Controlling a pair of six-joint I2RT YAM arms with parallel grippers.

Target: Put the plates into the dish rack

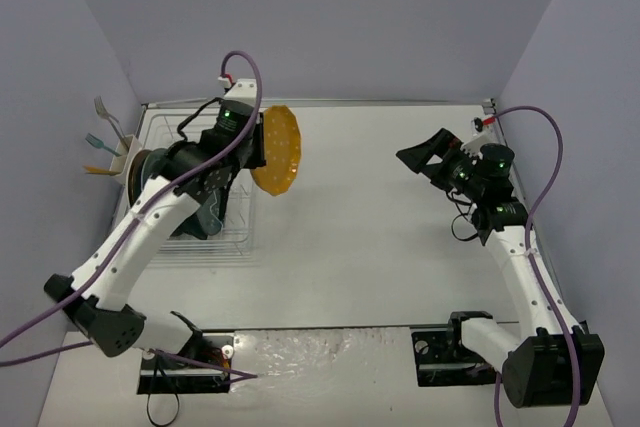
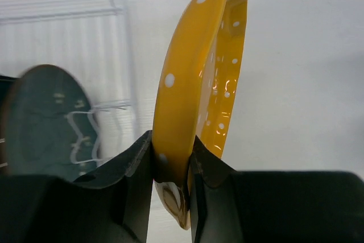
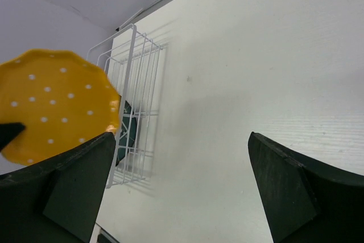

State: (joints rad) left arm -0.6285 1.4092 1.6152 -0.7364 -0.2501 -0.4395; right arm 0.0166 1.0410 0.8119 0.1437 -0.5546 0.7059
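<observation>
My left gripper [image 1: 258,142] is shut on the rim of a yellow-orange plate [image 1: 277,150] with white dots and holds it upright, above the right side of the white wire dish rack [image 1: 240,237]. In the left wrist view the plate [image 2: 193,83] stands edge-on between my fingers [image 2: 136,180]. A dark teal plate [image 2: 48,120] stands in the rack; the top view shows it under my left arm [image 1: 212,212]. My right gripper [image 1: 420,157] is open and empty above the table's right side. Its wrist view shows the yellow plate [image 3: 54,106] and the rack [image 3: 136,101].
A small white cutlery cup [image 1: 118,162] with a fork and other utensils hangs on the rack's left side, next to the left wall. Another dark plate [image 1: 150,162] stands at the rack's left end. Grey walls close in the table on three sides.
</observation>
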